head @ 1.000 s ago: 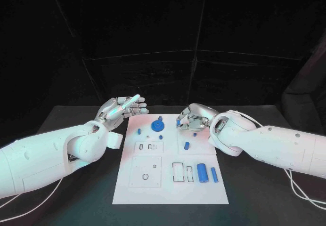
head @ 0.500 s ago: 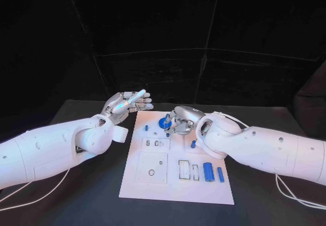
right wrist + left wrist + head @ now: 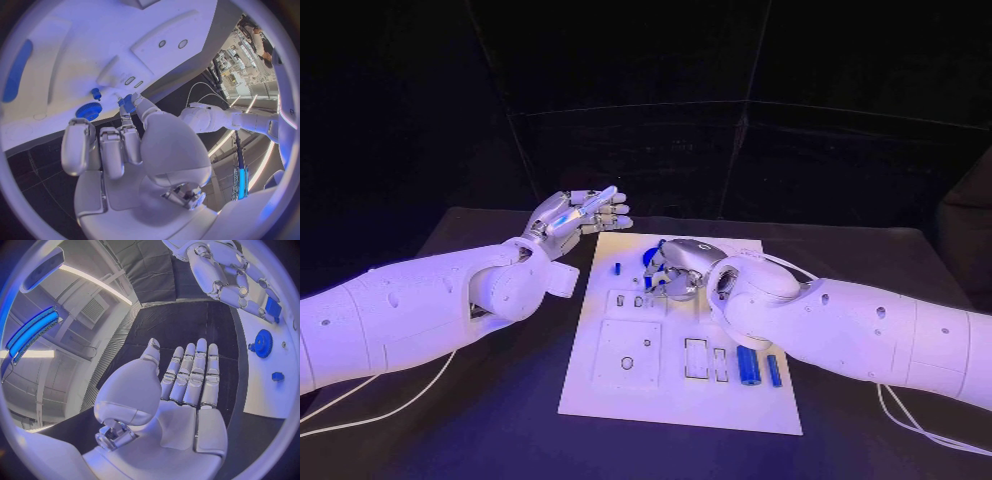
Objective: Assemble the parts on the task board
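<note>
Task board point(image 3: 678, 400) sits mid-bench; right hand point(image 3: 678, 268) pinches a small blue part point(image 3: 127, 104) for seating, left hand point(image 3: 578, 218) flat, holding nothing, parked clear.

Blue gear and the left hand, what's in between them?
No parts: the left wrist view shows bare black table, then the task board's edge, between left hand and blue gear.

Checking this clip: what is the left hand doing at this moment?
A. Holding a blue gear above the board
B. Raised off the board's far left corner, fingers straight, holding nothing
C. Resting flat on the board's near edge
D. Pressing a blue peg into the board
B: the left hand hangs beside the white board with its fingers straight and its palm bare, while the blue gear lies on the board.
</note>
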Available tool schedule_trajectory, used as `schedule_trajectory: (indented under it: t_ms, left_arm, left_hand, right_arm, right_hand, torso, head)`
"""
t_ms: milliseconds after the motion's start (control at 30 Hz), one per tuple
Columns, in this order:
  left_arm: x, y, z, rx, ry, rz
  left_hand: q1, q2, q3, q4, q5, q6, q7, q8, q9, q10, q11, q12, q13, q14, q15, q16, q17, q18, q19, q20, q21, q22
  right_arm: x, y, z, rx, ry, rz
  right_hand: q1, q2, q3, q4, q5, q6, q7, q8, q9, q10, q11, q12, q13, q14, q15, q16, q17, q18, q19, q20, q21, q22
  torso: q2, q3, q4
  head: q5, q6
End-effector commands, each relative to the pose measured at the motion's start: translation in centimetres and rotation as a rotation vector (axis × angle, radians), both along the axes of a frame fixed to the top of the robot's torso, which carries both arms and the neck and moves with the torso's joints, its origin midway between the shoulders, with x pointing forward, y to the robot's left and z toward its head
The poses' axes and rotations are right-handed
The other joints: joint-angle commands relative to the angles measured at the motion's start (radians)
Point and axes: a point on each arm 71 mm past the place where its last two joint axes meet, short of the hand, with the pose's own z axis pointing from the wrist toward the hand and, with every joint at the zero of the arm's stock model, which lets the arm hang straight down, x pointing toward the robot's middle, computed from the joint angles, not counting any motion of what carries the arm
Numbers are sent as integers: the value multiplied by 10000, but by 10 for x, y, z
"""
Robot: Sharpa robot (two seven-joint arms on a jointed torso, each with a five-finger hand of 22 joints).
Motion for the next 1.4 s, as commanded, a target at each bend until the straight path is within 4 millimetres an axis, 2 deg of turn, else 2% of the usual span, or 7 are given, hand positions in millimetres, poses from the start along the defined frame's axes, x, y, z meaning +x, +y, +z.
schedule_trajectory:
  t_ms: [33,100,433,700,967,1400]
  left_arm:
    - [0,-1,2,-41,-180,-85]
    - [0,-2,2,-43,-179,-93]
    - [0,-3,2,-53,-169,-136]
    - [1,-4,2,-57,-156,-165]
    - [1,-4,2,-57,-148,-170]
    - [0,-4,2,-60,-143,-182]
  left_hand:
    - [17,45,-47,-17,-35,-60,263,-67,-13,-53,0,-34,-12,7,35,-44,-12,49,58,-6,-56,-14]
    - [17,45,-47,-17,-35,-60,263,-67,-13,-53,0,-34,-12,7,35,-44,-12,49,58,-6,-56,-14]
    - [17,45,-47,-17,-35,-60,263,-67,-13,-53,0,-34,-12,7,35,-44,-12,49,58,-6,-56,-14]
    - [17,45,-47,-17,-35,-60,263,-67,-13,-53,0,-34,-12,7,35,-44,-12,49,58,-6,-56,-14]
    - [17,45,-47,-17,-35,-60,263,-67,-13,-53,0,-34,-12,7,35,-44,-12,49,58,-6,-56,-14]
    - [17,45,-47,-17,-35,-60,263,-67,-13,-53,0,-34,-12,7,35,-44,-12,49,58,-6,-56,-14]
  right_arm:
    - [0,2,-3,-485,39,115]
    - [-1,3,-7,-584,142,137]
    - [-3,4,-16,-810,422,166]
    - [-4,7,-19,-881,483,228]
    - [-4,6,-22,-1000,574,249]
    - [-6,6,-24,-1154,672,310]
  right_hand:
    - [-132,-6,51,-3,54,-29,66,-65,-9,139,26,-26,1218,1039,-9,25,2634,-118,-39,3,22,-16]
    - [-138,-12,51,-1,54,-32,67,-69,-10,137,28,-28,1216,1039,-8,25,2634,-118,-41,4,21,-19]
    - [-180,-52,54,10,51,-57,82,-101,-16,123,40,-46,1201,1039,3,25,2634,-116,-48,13,17,-26]
    - [-205,-63,55,23,44,-69,89,-115,-19,117,46,-54,1194,1039,8,25,2634,-116,-51,17,15,-30]
    - [-231,-154,58,5,39,-116,106,-165,-26,79,62,-103,1147,1039,23,25,2634,-109,-72,32,-2,-66]
    - [-230,-365,85,-82,-4,-288,174,-304,-40,-13,118,-222,1034,1039,68,25,2634,-92,-124,73,-46,-154]
  torso:
    - [3,4,-13]
    - [3,2,-26]
    - [4,6,9]
    - [3,6,1]
    - [-5,-4,-22]
    - [-6,-2,1]
  head:
    - [15,-32]
    - [10,-60]
    - [-15,-117]
    - [8,-164]
    - [9,-215]
    - [-5,-228]
